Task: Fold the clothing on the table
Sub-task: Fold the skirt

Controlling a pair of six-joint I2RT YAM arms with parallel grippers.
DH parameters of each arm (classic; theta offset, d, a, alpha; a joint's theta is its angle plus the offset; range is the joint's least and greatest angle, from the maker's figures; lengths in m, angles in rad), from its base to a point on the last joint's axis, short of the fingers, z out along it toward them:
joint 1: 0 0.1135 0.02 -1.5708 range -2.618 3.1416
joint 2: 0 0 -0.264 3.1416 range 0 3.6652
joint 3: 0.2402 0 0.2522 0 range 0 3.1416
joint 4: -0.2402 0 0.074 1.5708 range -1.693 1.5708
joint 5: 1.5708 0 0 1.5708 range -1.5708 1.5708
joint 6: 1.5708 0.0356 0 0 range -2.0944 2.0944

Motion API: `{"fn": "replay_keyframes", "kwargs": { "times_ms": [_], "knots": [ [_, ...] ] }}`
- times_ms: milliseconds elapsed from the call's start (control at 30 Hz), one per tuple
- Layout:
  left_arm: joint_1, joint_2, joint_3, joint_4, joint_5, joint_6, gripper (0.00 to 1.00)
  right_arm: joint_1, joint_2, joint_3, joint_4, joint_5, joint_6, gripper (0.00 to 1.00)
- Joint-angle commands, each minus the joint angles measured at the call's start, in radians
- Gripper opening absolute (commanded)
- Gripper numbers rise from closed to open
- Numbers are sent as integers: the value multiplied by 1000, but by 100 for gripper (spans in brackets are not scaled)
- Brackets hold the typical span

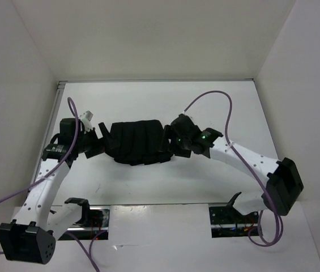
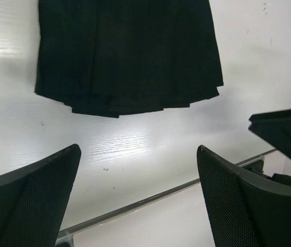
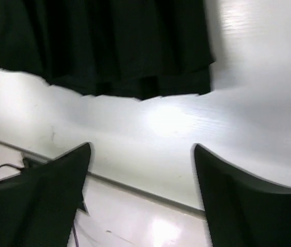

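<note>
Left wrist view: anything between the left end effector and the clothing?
Only bare table separates the left end effector from the clothing; the left wrist view shows it.

The clothing point(image 2: 127, 56) ran off both wrist views' top edge; from above, the left pincer point(image 1: 99, 143) and right pincer point(image 1: 173, 145) covered its ends.

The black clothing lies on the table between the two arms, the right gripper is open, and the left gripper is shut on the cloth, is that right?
Not quite. The left gripper is open too: the left wrist view shows its fingers wide apart over bare table, with the clothing lying clear of them. The rest holds.
</note>
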Motion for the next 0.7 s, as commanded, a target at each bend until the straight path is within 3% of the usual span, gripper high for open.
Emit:
{"fn": "replay_keyframes", "kwargs": {
  "times_ms": [0, 67, 200, 400, 667],
  "knots": [
    [-7, 20, -32, 111, 89, -38, 100, 66, -109, -33, 96, 93, 96, 90],
    [-36, 43, -23, 131, 89, -51, 100, 66, -174, -62, 142, 105, 105, 100],
    [-79, 69, -23, 174, 100, -62, 100, 66, -246, -116, 207, 116, 105, 100],
    [-140, 80, 17, 183, 35, -72, 100, 66, -189, -76, 198, 128, 93, 100],
    [-140, 71, 28, 174, 17, -62, 100, 55, -234, -108, 219, 164, 122, 100]
  ]
}}
